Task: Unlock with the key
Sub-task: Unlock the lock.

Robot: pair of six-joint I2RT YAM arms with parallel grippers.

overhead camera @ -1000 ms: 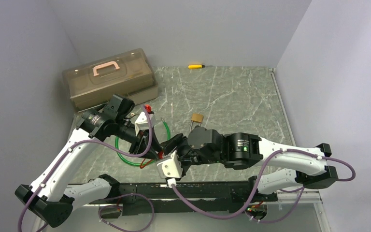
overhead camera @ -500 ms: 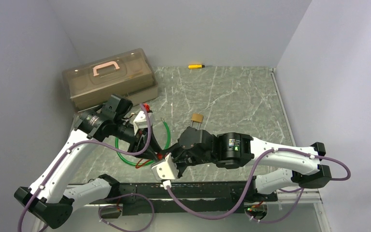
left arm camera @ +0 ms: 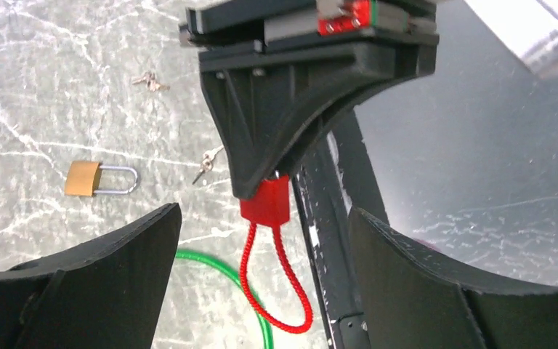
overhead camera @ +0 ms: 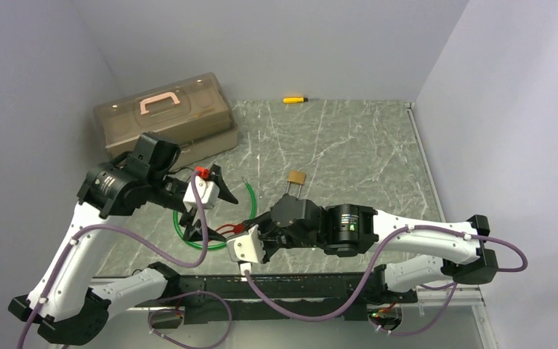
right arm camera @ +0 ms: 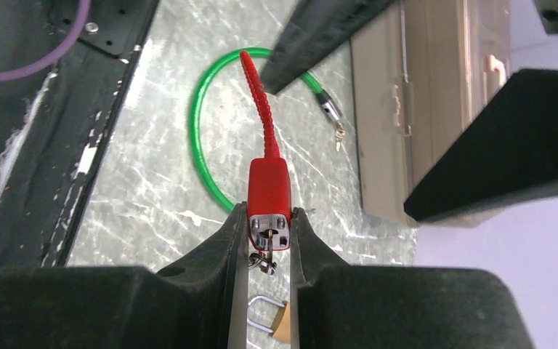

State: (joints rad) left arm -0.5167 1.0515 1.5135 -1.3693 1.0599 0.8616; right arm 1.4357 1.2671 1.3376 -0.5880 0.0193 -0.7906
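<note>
While red cable lock (right arm camera: 269, 190) is clamped by right gripper (right arm camera: 267, 222) above near edge, left of middle, key (right arm camera: 264, 259) looks seated in it; turn probably left to do. Left gripper (left arm camera: 261, 218) spread wide, nothing held.

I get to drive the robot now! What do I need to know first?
Left gripper: jaws open, holding nothing, facing the red cable lock.
Right gripper: jaws shut on the red cable lock's body, held above the table.
A small key seems to sit in the lock's end.
Brass padlock, green cable and spare keys lie on the table.
Done: lock picked up, key apparently in.
Left: turn the key and pull the lock open; it looks shut.
</note>
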